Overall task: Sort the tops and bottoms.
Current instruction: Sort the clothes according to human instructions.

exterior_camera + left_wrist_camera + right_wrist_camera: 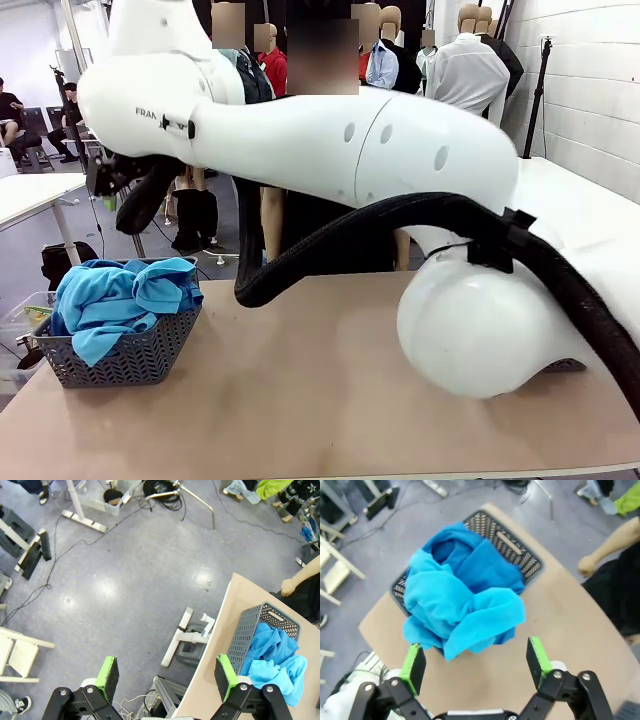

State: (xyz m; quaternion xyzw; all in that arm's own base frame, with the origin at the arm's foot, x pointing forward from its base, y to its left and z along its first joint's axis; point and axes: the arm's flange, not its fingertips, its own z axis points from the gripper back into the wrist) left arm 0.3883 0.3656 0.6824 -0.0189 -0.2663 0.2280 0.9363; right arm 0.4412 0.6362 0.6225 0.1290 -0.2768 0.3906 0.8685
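The tops (115,295) are medium blue and turquoise garments heaped in a grey plastic basket (130,355) at the table's left end. In the right wrist view the tops (460,595) spill over the rim of the basket (515,542). My right gripper (475,657) hangs open above them with nothing between its green pads. My left gripper (166,672) is open and empty over the floor beside the table's edge, with the basket (250,630) and the tops (272,655) off to its right. The bottoms are out of view.
A big white arm link (330,140) and its black cable hose (350,240) cross above the tan table (300,400). A person's hand (288,586) and forearm (600,555) rest at the far edge. Cables and stand legs (180,640) lie on the floor.
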